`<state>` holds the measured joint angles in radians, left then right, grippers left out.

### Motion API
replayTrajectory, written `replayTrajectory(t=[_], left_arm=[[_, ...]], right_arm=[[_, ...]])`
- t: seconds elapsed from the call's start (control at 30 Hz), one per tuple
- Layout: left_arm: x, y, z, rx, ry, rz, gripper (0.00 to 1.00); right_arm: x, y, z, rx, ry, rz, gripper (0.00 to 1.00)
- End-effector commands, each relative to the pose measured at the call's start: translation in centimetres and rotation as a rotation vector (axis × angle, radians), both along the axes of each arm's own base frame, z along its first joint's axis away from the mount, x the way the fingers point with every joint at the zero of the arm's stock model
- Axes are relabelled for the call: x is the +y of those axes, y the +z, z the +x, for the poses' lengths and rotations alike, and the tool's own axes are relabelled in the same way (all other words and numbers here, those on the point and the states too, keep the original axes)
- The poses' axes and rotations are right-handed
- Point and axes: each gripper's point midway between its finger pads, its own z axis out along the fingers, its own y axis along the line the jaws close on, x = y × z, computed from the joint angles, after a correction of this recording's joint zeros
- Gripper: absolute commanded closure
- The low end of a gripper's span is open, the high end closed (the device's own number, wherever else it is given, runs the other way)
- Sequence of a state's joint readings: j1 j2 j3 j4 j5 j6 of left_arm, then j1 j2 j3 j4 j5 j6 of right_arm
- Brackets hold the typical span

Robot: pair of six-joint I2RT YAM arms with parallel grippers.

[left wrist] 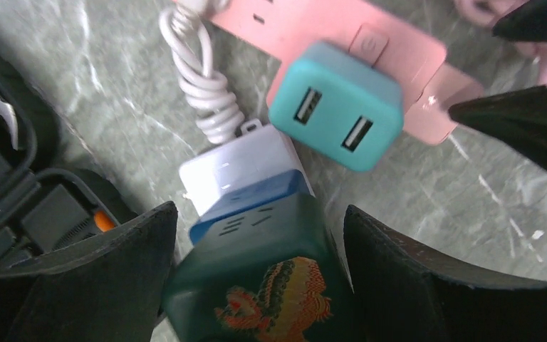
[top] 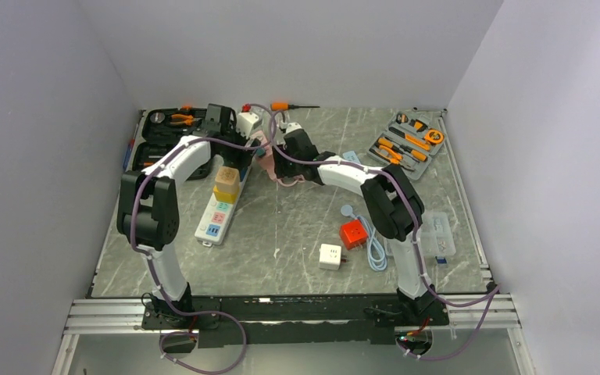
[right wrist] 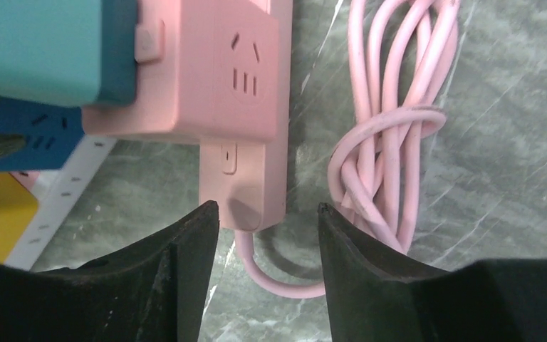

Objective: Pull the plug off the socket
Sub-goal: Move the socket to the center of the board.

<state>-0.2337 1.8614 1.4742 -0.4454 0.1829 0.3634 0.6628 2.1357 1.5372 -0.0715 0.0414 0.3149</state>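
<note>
A dark green plug (left wrist: 263,278) with a dragon print sits at the far end of a long white power strip (left wrist: 235,167). My left gripper (left wrist: 260,208) straddles the green plug with both fingers against its sides; it is at the back of the table in the top view (top: 223,119). A teal USB charger (left wrist: 336,105) is plugged into a pink power strip (left wrist: 306,21). My right gripper (right wrist: 267,208) is open, and the cord end of the pink strip (right wrist: 235,78) lies just ahead of its tips. The teal charger (right wrist: 43,50) is at the upper left there.
The pink strip's coiled cord (right wrist: 392,142) lies right of it. The white power strip (top: 217,212) carries yellow cubes (top: 226,183). A black tool case (top: 164,129) is back left and a tool tray (top: 406,144) back right. A red cube (top: 352,233) and white adapter (top: 330,255) sit mid-table.
</note>
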Motion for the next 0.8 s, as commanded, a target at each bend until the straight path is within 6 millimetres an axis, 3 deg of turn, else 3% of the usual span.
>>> replayTrajectory(t=[0.0,0.23,0.4,0.57,0.67,0.77], left_arm=[[3.3,1.1,0.1,-0.070,0.035,0.108,0.13],[5.8,1.0,-1.3,-0.058,0.067,0.127,0.15],[6.8,1.1,-2.6,-0.053,0.082,0.108,0.16],[6.0,0.9,-5.1,-0.012,0.052,0.044,0.15],[5.0,1.0,-6.9,0.013,0.031,-0.017,0.15],[4.1,1.1,-8.5,0.046,0.018,-0.075,0.13]], right_arm=[[0.0,-1.1,-1.2,0.025,0.009,0.019,0.47],[-4.3,-3.9,-4.0,0.090,-0.085,-0.086,0.63],[-6.1,-3.8,-5.6,0.101,-0.113,-0.105,0.66],[-7.5,-3.2,-7.4,0.124,-0.107,-0.129,0.80],[-8.1,-2.9,-9.2,0.147,-0.076,-0.120,0.79],[-8.2,-2.6,-11.3,0.176,-0.031,-0.096,0.73]])
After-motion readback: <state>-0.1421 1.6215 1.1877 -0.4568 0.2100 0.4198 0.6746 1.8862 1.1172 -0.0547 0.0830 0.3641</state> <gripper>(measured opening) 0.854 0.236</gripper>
